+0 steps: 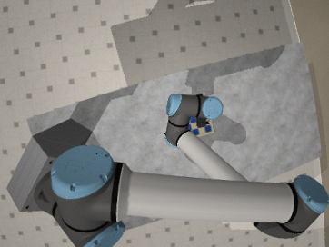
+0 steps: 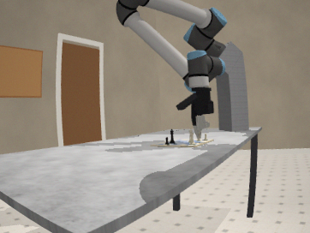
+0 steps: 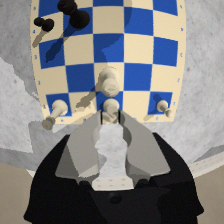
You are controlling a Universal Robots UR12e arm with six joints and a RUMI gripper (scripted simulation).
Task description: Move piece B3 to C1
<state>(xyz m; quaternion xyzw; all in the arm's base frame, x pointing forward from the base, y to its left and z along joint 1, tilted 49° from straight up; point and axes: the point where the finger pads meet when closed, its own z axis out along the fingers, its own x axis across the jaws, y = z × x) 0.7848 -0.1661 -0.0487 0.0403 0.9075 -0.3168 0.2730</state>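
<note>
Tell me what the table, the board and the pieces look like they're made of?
Table: mottled grey top, stone-like, matte; thin dark legs, maybe metal. Board: flat blue and cream squares, painted-looking, no grain. White piece in the fingers and black pieces: smooth, uniform colour, probably plastic or lacquered wood.

Walls plain tan/beige; brown door [image 2: 81, 92] w/ white frame on left wall, orange-brown panel [image 2: 20, 72] hung further left of it, near the pic's edge. Floor [image 2: 283, 193] pale cream tile w/ small grey squares at tile corners, seen from above too [image 1: 54, 41]. Long grey marbled table [image 2: 77, 180] on dark legs runs from foreground to back of rm, soft shadow patches across top; tall grey upright slab [image 2: 233, 86] stands behind far end, and light is even, source not in view.
</note>
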